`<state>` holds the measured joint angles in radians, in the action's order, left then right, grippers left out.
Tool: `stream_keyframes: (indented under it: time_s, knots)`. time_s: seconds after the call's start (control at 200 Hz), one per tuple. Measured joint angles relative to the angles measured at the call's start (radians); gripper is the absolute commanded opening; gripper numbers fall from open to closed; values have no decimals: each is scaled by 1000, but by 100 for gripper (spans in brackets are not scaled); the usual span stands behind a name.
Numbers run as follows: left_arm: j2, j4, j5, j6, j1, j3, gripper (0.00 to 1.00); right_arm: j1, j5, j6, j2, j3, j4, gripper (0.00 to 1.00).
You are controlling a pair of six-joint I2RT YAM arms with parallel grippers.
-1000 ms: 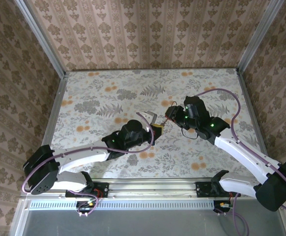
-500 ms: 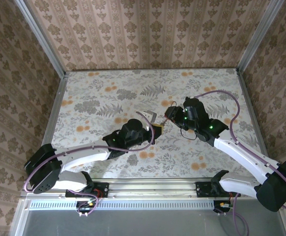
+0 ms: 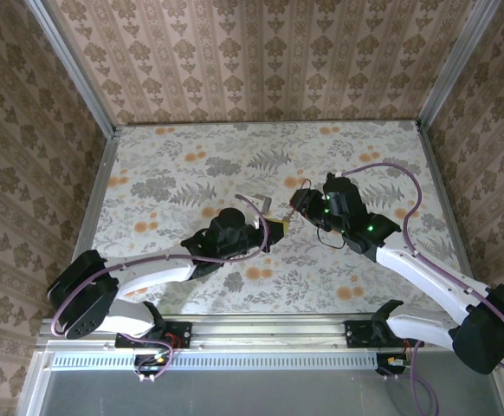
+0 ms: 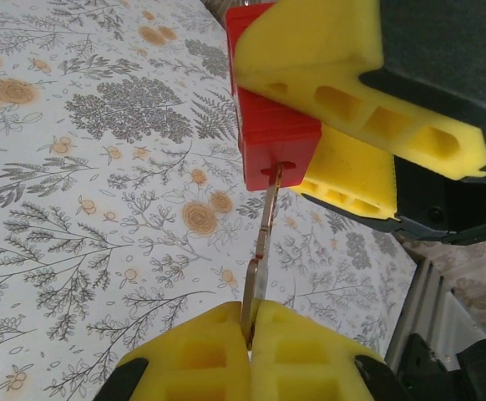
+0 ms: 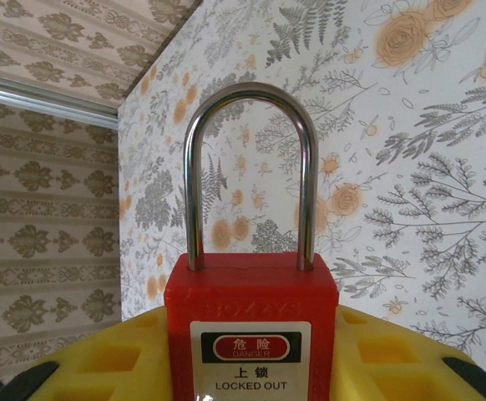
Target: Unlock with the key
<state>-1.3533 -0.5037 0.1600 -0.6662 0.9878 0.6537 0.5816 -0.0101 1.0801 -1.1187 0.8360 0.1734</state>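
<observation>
Arms sit closer than before: left claw pinches the key, tip now inside the red padlock gripped by the right claw, seemingly ready for pushing further in.

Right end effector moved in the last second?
Barely: the right end effector has stayed almost still relative to the orange flower on the table.

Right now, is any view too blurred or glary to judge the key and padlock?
Left wrist: key and padlock are sharp, and the nearest yellow jaws are slightly soft. Right wrist: label is readable, and the shackle carries a thin bright glint, with no washout. Top external: even light and faint shadows, but both things are tiny.
</observation>
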Motion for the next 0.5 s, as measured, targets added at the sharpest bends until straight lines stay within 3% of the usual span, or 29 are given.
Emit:
stream_keyframes:
  time_s: [0.5]
  knots:
    - [-3,-72,35,-60,-21,-32,0,0,-14,-6,0,-24,-72,1]
